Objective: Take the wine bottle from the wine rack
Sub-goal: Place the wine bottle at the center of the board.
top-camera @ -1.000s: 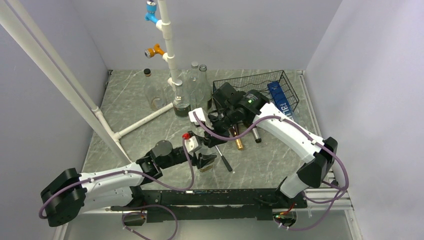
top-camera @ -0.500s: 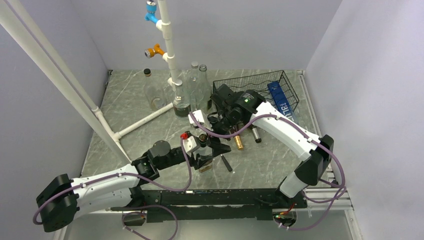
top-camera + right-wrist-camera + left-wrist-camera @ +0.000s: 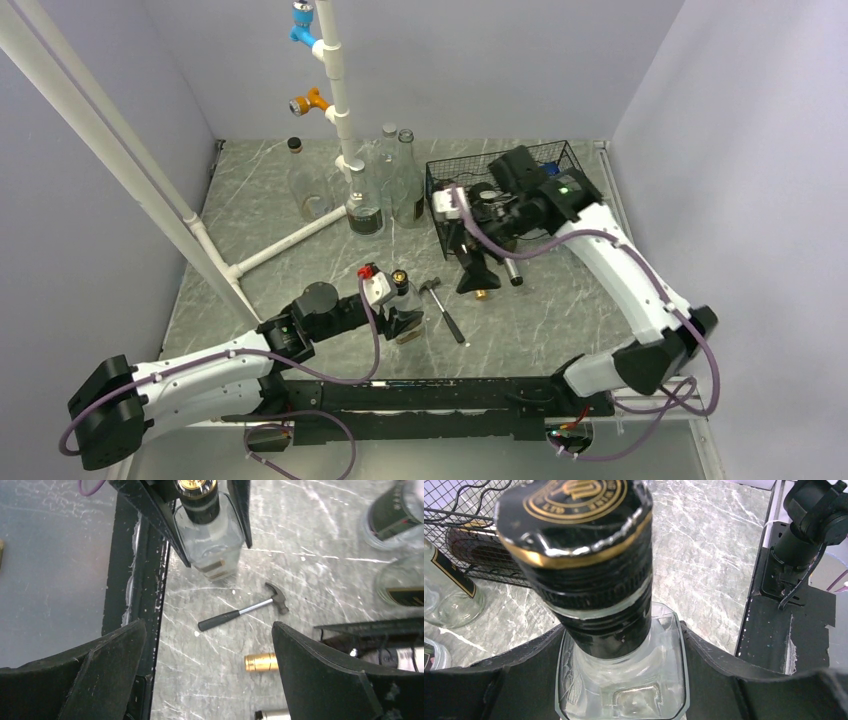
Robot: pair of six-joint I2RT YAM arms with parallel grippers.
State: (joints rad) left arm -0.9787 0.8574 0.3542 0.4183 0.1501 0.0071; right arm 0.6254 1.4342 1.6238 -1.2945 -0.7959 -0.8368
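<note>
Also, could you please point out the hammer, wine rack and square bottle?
hammer [image 3: 240, 611]: right wrist view, shaft.
wine rack [image 3: 460, 168]: top external view, left-end mesh.
square bottle [image 3: 604, 605]: left wrist view, black neck wrap.

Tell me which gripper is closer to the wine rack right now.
Right. The right gripper hangs open just in front of the wine rack's near-left corner; the left gripper is farther toward the arm bases, gripping a square glass bottle.
</note>
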